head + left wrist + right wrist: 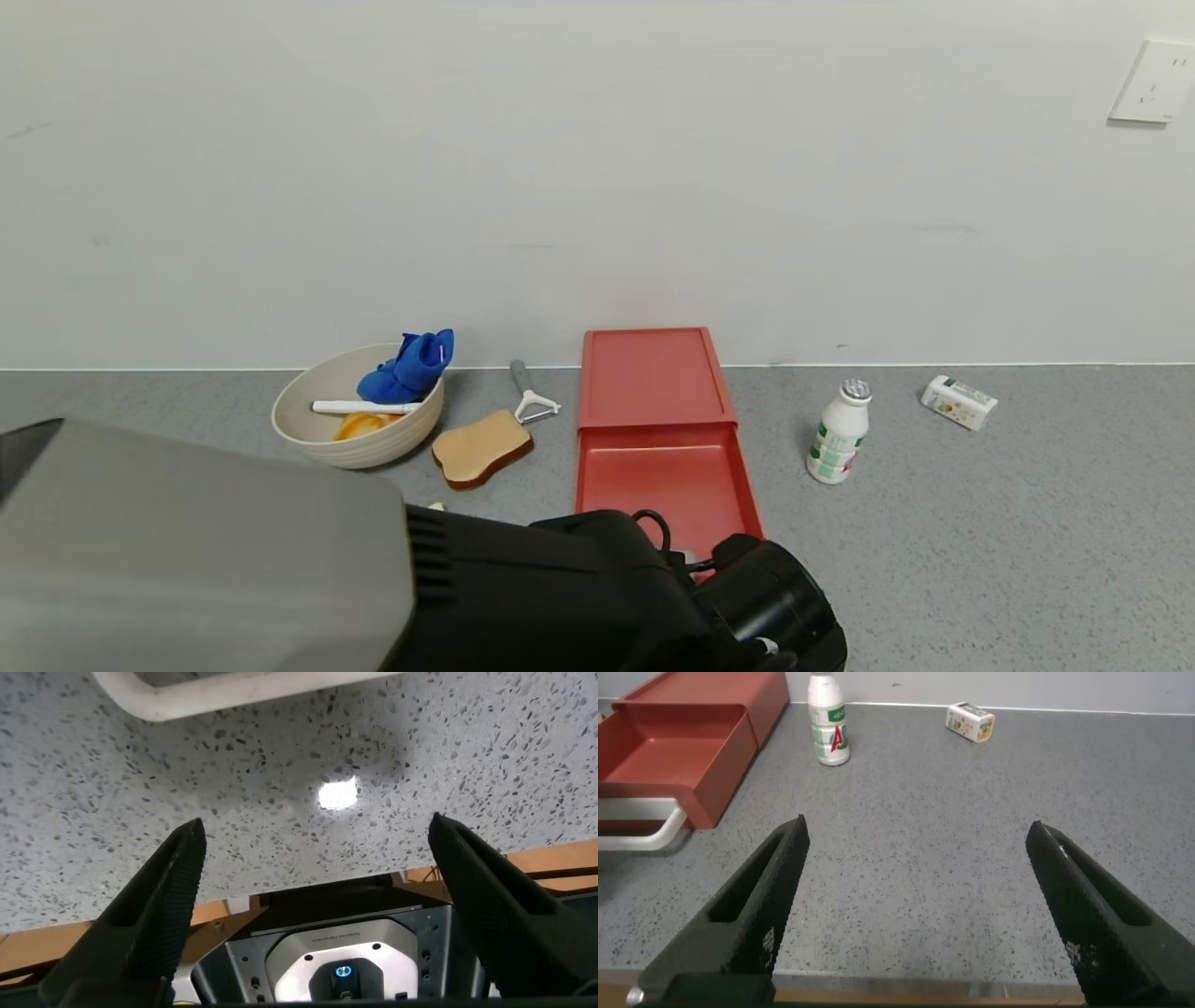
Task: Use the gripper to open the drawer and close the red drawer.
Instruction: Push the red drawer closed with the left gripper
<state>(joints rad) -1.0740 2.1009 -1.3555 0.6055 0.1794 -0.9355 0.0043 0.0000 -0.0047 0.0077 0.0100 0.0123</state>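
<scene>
The red drawer (pixel 665 485) stands pulled out of its flat red box (pixel 649 373), and the tray is empty. In the right wrist view the drawer (pixel 677 756) shows its white loop handle (pixel 640 833) at the front. My left arm's black wrist (pixel 766 607) sits just in front of the drawer's front edge and hides the handle in the head view. My left gripper (pixel 318 831) is open and empty above the speckled counter, with a white rounded bar (pixel 215 691) beyond its fingertips. My right gripper (pixel 920 831) is open and empty over the counter, off to the drawer's right.
A cream bowl (pixel 308 439) with a blue cloth, a white stick and something yellow stands left of the drawer. A bread slice (pixel 481 450) and a peeler (pixel 530 397) lie between them. A white bottle (pixel 838 431) and a small carton (pixel 959 402) stand to the right.
</scene>
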